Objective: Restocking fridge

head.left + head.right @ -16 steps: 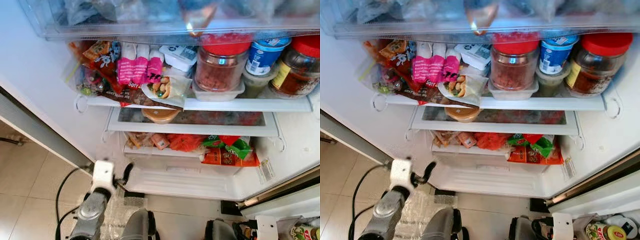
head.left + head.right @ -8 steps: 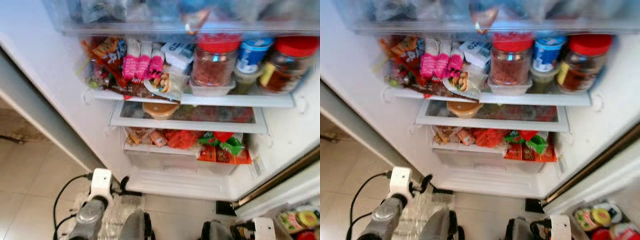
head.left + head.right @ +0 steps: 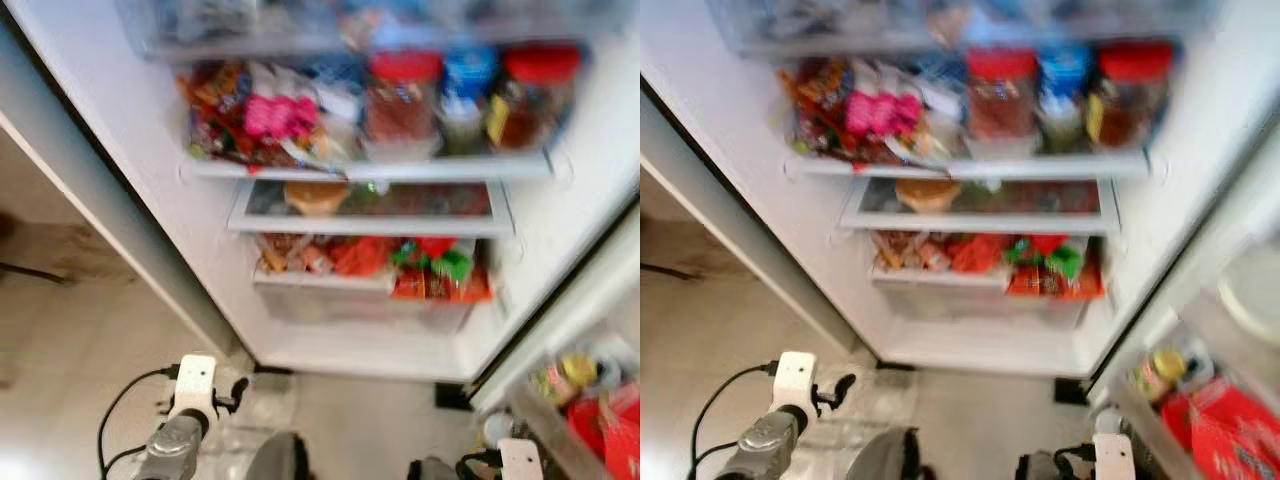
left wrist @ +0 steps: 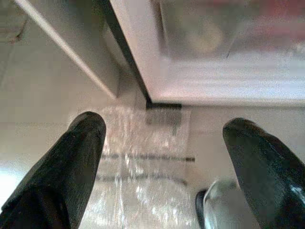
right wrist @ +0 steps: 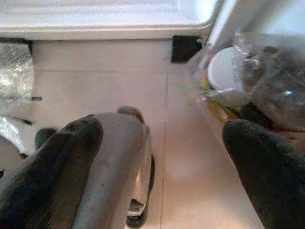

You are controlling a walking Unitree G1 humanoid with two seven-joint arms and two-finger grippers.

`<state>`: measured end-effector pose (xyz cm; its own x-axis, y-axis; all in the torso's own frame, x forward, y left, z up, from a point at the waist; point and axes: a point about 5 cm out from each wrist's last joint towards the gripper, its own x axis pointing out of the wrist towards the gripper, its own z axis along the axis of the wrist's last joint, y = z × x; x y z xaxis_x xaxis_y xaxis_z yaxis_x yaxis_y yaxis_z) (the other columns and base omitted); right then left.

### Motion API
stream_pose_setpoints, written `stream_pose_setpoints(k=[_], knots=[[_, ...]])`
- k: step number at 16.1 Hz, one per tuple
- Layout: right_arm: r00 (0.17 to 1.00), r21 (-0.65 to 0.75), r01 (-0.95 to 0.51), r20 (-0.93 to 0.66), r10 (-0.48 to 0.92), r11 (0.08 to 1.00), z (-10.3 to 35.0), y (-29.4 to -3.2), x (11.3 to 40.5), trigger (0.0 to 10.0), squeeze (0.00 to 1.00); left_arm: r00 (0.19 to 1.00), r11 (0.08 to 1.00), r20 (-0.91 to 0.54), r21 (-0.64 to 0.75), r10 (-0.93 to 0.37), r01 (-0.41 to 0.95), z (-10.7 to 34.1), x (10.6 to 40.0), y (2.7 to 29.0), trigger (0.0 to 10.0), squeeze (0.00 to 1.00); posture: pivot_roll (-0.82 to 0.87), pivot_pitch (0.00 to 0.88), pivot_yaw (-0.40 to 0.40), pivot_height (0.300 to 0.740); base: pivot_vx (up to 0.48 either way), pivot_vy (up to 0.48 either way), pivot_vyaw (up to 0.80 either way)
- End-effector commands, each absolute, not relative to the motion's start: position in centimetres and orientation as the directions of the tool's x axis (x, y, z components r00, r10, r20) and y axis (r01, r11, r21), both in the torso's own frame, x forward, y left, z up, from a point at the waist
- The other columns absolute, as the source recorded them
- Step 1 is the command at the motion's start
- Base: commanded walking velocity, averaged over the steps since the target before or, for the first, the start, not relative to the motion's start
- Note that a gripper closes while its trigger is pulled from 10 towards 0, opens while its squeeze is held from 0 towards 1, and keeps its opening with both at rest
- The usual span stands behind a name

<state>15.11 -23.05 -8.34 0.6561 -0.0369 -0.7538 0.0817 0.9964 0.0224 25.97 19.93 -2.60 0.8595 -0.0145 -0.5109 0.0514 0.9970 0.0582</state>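
Open fridge (image 3: pixel 150 150) straight ahead, and the head views are blurred. On its upper shelf (image 3: pixel 370 170) sit two red-lidded jars (image 3: pixel 400 95) with a blue-topped tub (image 3: pixel 468 80) between them, and pink packets (image 3: pixel 272 115) crowd the side nearer the left wall. Under that shelf, a glass shelf (image 3: pixel 370 222) carries a tan-lidded tub (image 3: pixel 316 195). Below it, red, orange and green packets (image 3: pixel 430 270) lie along the front of the lowest level. Any writing on these is too smeared to read.

To the right of the fridge, the door bin (image 3: pixel 1200 420) holds a yellow-capped jar (image 3: pixel 1155 375) and a red pack (image 3: pixel 1230 430).

Left hand (image 4: pixel 167 157) hangs low over the tiled floor (image 3: pixel 70 340) in front of the fridge base, fingers (image 4: pixel 71 162) spread wide, nothing between them. Right below it, a crinkled clear plastic sheet (image 4: pixel 138 167) lies on the floor, touching the fridge's bottom edge. Right hand (image 5: pixel 162 162) is low too, beside the door bin, fingers wide apart and empty, one robot foot (image 5: pixel 124 162) beneath it.

Open floor stretches to the left of the fridge; the door bin hems in the right.
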Motion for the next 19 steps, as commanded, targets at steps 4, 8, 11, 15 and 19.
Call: stream_pose_setpoints(k=[4,8,11,15,19], knots=[[0.516,0.029,0.051,-0.856,-0.001,0.998,-10.1,-22.1,11.5,10.0,0.00,0.807,0.998,-0.590,0.056,0.022,0.014,-4.1,24.3,20.1,10.0,0.00,-0.03,0.067,0.074,0.641,-0.356,0.000,0.00],[0.521,0.018,0.037,-0.854,-0.004,0.999,-9.9,-22.5,11.8,10.0,0.00,0.779,0.998,-0.624,0.061,0.062,-0.031,-4.8,23.3,20.7,10.0,0.00,-0.01,0.076,0.054,0.641,-0.361,0.000,0.00],[0.526,0.022,0.033,-0.850,0.001,0.999,-9.8,-22.4,12.2,10.0,0.00,0.768,0.995,-0.632,0.058,0.100,-0.082,-4.9,23.0,21.4,10.0,0.00,0.00,0.096,0.052,0.641,-0.244,0.000,0.00],[0.528,0.031,0.038,-0.849,0.007,0.999,-9.8,-22.1,12.3,10.0,0.00,0.749,0.994,-0.654,0.055,0.105,-0.092,-5.3,22.5,21.5,10.0,0.00,0.00,0.115,0.067,0.641,0.000,0.000,0.00],[0.527,0.037,0.046,-0.850,0.007,0.998,-9.9,-22.0,12.3,10.0,0.00,0.742,0.995,-0.663,0.053,0.102,-0.089,-5.4,22.4,21.4,10.0,0.00,0.00,0.123,0.075,0.641,0.000,0.120,0.00]])
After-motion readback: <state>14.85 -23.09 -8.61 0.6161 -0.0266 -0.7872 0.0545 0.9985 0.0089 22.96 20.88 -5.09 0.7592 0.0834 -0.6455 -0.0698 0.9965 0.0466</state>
